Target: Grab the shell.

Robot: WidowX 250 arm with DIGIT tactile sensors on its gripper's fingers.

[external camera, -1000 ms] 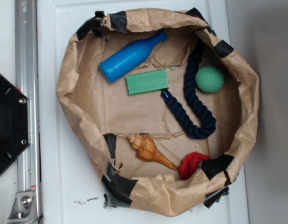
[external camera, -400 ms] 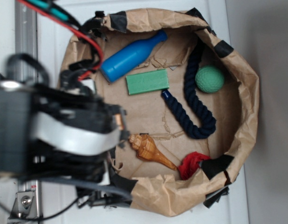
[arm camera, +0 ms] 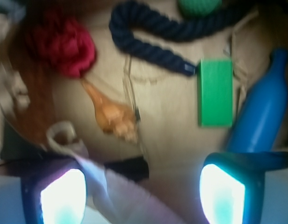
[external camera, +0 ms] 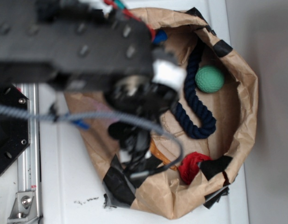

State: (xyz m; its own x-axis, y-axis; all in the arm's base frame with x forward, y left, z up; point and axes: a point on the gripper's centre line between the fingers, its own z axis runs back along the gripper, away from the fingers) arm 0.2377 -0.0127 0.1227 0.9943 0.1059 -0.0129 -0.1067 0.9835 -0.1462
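Right — tool point(arm camera: 143, 189) jaws spread wide and empty, hanging above the paper bag point(external camera: 244, 93) so the opening can straddle the target. Shell point(arm camera: 111, 114) lies flat on the bag floor, left of centre in the wrist view, its point reaching toward the red cloth point(arm camera: 62, 42) — well apart from the green block point(arm camera: 215, 92) and blue bottle point(arm camera: 258, 109), so clearance looks fine.

Your arm point(external camera: 74, 42) is a blurred black block dotted with round screws, with a white band, a grey cable, and red and teal wires. Your tool point(arm camera: 144, 186) shows two dark fingers point(arm camera: 230, 191) with glowing pale pads.
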